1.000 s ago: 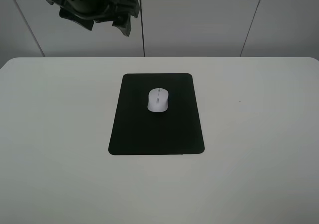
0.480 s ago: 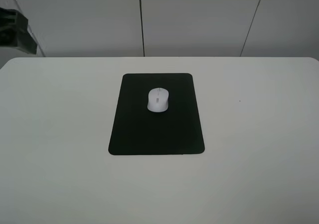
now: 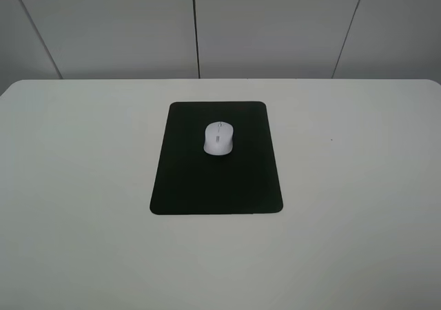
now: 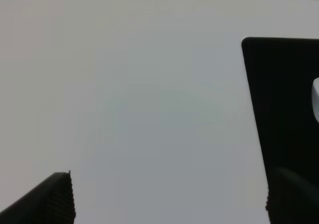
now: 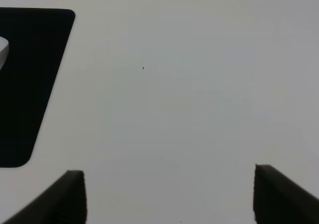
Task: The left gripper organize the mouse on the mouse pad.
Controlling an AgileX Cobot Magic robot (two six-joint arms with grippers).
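Observation:
The white mouse (image 3: 218, 138) rests on the upper middle of the black mouse pad (image 3: 216, 179), its grey wheel pointing to the far side. Neither arm shows in the exterior high view. In the left wrist view my left gripper (image 4: 169, 199) is open over bare table, its fingers (image 4: 55, 199) spread wide, with the pad (image 4: 284, 109) and a sliver of the mouse (image 4: 316, 99) off to one side. In the right wrist view my right gripper (image 5: 169, 196) is open and holds nothing, with the pad (image 5: 25, 74) and a mouse edge (image 5: 2, 50) at the frame's side.
The white table (image 3: 358, 186) spreads around the pad on all sides. A grey panelled wall (image 3: 275, 27) stands behind the table's far edge. A tiny dark speck (image 3: 331, 140) lies right of the pad.
The left arm, hanging above the far left of the table a second ago, swung leftward and has left the exterior high view. Mouse and pad have not moved.

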